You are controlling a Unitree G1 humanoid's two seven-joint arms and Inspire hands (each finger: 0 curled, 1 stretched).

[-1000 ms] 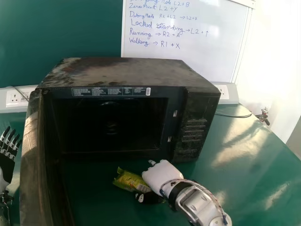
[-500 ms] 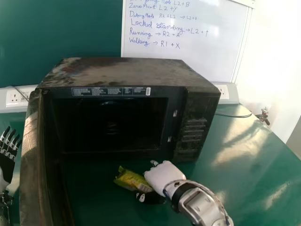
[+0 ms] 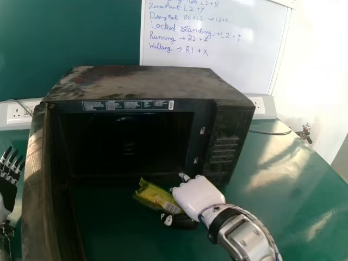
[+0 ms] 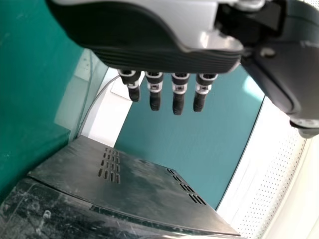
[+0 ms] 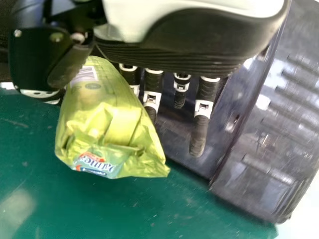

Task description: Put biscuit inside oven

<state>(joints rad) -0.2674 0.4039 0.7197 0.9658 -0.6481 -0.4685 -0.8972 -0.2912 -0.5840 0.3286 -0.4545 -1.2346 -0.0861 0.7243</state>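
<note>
In front of the oven [image 3: 152,82], just outside its dark cavity [image 3: 122,144], holds the biscuit packet [image 3: 156,197] in the right hand [image 3: 197,199] — clamped between the thumb [image 3: 182,221] and the fingers [image 5: 200,130], with only a slight bend in the latter. Lies, as seen from the head, on the left of that hand and close against it, with the barcoded end nearest the hand and the far end slanting away, leftward and toward the oven. In the right wrist view, bulges out along the near side of the fingers, green-yellow and crinkled, with a printed blue patch at the tapering end. Cannot tell whether touching the table [image 3: 288,198] or held just above it.

To the right of the cavity, carries the control panel [image 3: 224,149], beyond the right hand. On the left, stands wide open at the door [image 3: 35,190], swung out toward the robot.

At the left edge of the head view, past that door, holds the left hand [image 3: 7,193] with fingers straight and a little apart — well away from the packet. Behind the oven, rises to a green wall [image 3: 65,35] and a whiteboard [image 3: 228,62] with handwriting in blue.
</note>
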